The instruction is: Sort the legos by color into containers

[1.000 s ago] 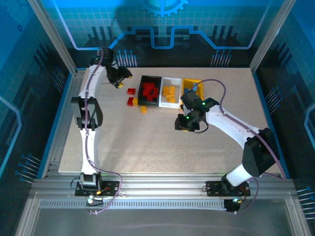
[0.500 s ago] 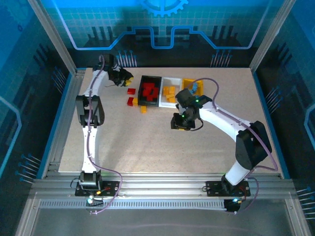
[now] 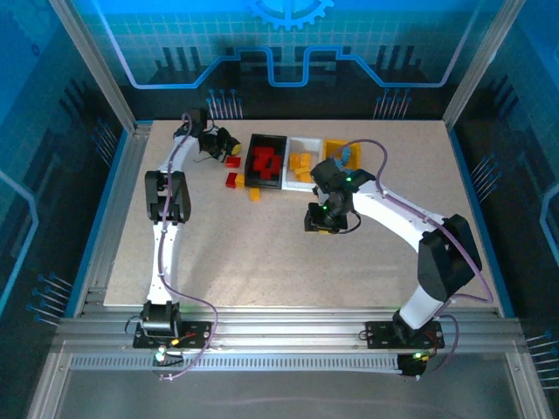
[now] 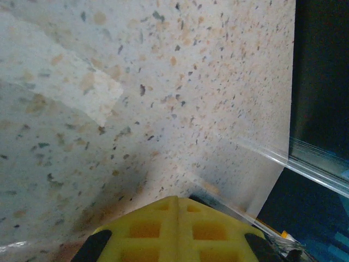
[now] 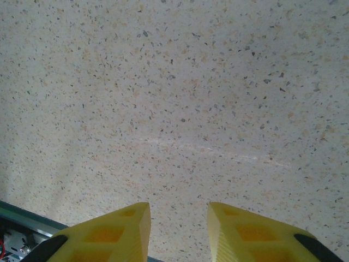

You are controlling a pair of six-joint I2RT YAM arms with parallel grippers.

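Three bins stand in a row toward 12 o'clock on the speckled tabletop [image 3: 262, 262]: a black bin [image 3: 266, 136], a white bin [image 3: 306, 140] and a yellow bin [image 3: 336, 146]. Red bricks [image 3: 266, 161] lie heaped in the black bin, orange-yellow bricks [image 3: 301, 164] in the white bin, and light blue bricks [image 3: 347, 157] in the yellow bin.

Loose red bricks [image 3: 232, 161] and a loose orange-yellow brick [image 3: 254, 194] lie on the tabletop just beside the black bin, at its 8 to 9 o'clock.

At 10 o'clock of the black bin hangs the left pincer [image 3: 223, 144]. Its wrist view shows the left pincer [image 4: 177, 199] closed, pads pressed together with nothing seen between them.

At 6 o'clock of the white bin, the right pincer [image 3: 327, 218] hovers over bare tabletop. Its wrist view shows the right pincer [image 5: 178, 210] slightly parted, with nothing in the gap.
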